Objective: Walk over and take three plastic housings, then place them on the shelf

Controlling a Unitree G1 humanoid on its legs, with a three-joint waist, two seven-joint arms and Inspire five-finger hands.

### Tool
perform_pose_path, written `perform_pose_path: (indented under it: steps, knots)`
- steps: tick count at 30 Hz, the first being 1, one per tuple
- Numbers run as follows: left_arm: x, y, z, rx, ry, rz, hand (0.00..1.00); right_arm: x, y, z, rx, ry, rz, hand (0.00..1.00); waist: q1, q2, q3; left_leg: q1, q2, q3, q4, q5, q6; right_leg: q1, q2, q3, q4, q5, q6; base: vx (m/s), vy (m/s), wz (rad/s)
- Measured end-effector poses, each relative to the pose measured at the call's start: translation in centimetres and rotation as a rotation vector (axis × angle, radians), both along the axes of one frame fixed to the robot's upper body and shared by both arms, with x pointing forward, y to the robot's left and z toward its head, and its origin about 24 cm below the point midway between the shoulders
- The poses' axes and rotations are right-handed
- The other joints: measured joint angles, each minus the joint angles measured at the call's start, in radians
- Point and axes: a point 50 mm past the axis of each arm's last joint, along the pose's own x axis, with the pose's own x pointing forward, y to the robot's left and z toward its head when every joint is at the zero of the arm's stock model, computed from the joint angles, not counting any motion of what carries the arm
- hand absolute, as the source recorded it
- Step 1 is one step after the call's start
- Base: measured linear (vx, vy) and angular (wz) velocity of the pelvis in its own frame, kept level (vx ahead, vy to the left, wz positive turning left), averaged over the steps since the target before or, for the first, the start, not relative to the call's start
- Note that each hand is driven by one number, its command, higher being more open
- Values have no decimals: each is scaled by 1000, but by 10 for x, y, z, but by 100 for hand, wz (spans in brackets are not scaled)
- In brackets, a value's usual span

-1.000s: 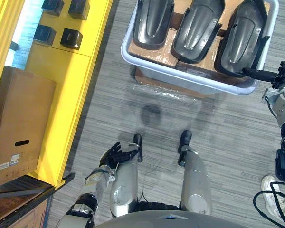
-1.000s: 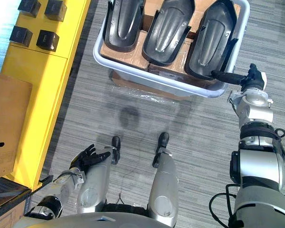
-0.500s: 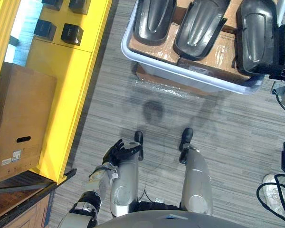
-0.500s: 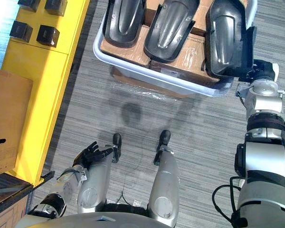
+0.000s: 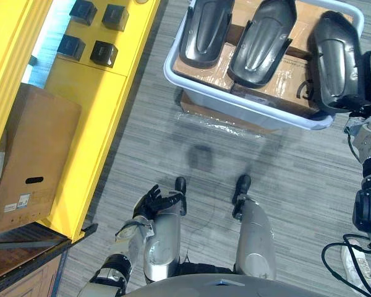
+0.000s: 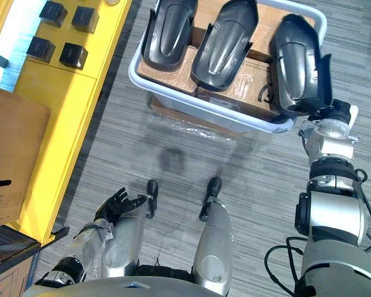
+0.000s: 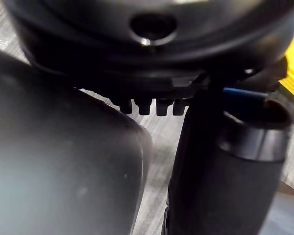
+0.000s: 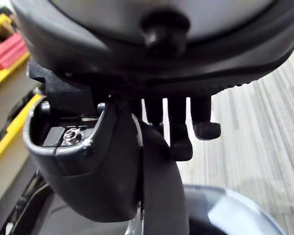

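1. Yellow paint covered the shelf (image 5: 80,93) along the robot's left, where the housings were meant to end up. Small black blocks (image 5: 104,53) sat below its top level, and a cardboard box (image 5: 31,154) stood on a lower level. I judged there was bare yellow surface to spare beside the blocks.
2. Low beside the robot's thigh hung the left hand (image 5: 153,201), with its fingers loosely spread and nothing in them. It looked parked out of the way, free to take a later load.
3. Ahead on the grey floor (image 5: 142,142) stood a pale tub (image 5: 253,104) raised on a flat carton. That height probably brought its contents within reach of a standing robot.
4. Inside the tub the left housing (image 5: 204,31) and the middle housing (image 5: 260,40) lay hollow side up on sheets of cardboard (image 5: 201,65). They were side by side and neither hand was touching them.
5. The right housing (image 5: 337,59) was at the tub's right end, turned so its rounded back faced up. Its near end hung over the rim toward the arm.
6. The right hand (image 6: 331,113) met that near end. In the wrist view the fingers (image 8: 179,127) were curled down opposite the thumb, with the housing's edge clamped between them. Gripping the narrow end seemed sensible, since the shell was too broad to span.
7. I judged this the first of three pickups. The long shell could swing or catch the rim as it came out.
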Motion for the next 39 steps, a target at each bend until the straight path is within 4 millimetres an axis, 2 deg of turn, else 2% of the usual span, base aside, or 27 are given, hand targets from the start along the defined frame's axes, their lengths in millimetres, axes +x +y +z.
perform_pose_path:
  steps: [3,6,9,11,13,15,16,18,20,23,27,31,39]
  knots:
    - [-10,2,-3,11,2,9,100,-9,-5,4,-57,-82,-69,0,-24,-3,1,71,-2,-1,-50,10,-4,67,6,-8,-39,3,4,93,1,3]
    - [-24,7,-5,23,6,32,100,-18,-3,22,-146,-244,-106,0,-52,-12,-3,162,-1,1,-123,25,-8,156,21,-12,-114,20,10,124,-2,-3]
    - [-34,13,-1,37,-14,89,100,-34,6,29,-260,-396,-141,0,-69,-47,-67,217,1,6,-207,48,-12,206,37,-13,-194,41,11,151,-4,-3]
    - [-29,19,12,40,-78,138,100,-43,18,25,-304,-457,-141,0,-78,-73,-100,268,4,6,-257,57,-17,254,49,-15,-240,50,13,156,-7,1]
    - [-20,29,35,57,-191,221,100,-58,40,5,-360,-481,-114,0,-80,-107,-195,301,11,8,-305,63,-21,296,65,-27,-307,67,11,171,-15,0]
    - [-7,35,58,65,-301,270,100,-67,54,-6,-400,-491,-93,0,-80,-125,-233,330,12,7,-328,64,-22,335,70,-43,-344,71,13,128,-10,9]
    - [3,37,80,58,-409,300,100,-74,64,-11,-426,-501,-75,0,-81,-132,-256,346,11,4,-341,64,-22,358,70,-54,-360,73,15,101,-1,17]
    - [17,33,125,3,-615,326,100,-85,78,-13,-461,-540,-51,0,-82,-133,-284,363,4,-4,-348,64,-22,384,66,-66,-376,76,20,98,23,19]
    - [25,24,163,-86,-791,304,100,-87,92,-10,-493,-585,-17,0,-81,-123,-295,385,-1,-3,-357,63,-22,406,61,-67,-381,80,26,34,34,7]
    - [27,6,188,-252,-913,205,100,-85,111,1,-550,-647,58,0,-79,-106,-318,402,-12,2,-361,63,-21,427,52,-67,-390,84,32,7,33,1]
    - [33,-24,194,-426,-912,65,100,-81,142,10,-584,-721,196,0,-77,-102,-339,431,-13,14,-377,65,-18,443,50,-62,-396,89,35,-24,8,-7]
    - [37,-51,197,-549,-866,-54,100,-78,181,11,-576,-785,369,0,-82,-120,-366,434,-14,30,-374,64,-18,440,50,-49,-400,92,33,-53,0,-12]
    - [40,-67,203,-614,-863,-125,100,-69,233,-12,-466,-737,638,0,-79,-119,-396,430,-16,45,-374,69,-13,436,51,-38,-417,107,30,-43,-2,-5]
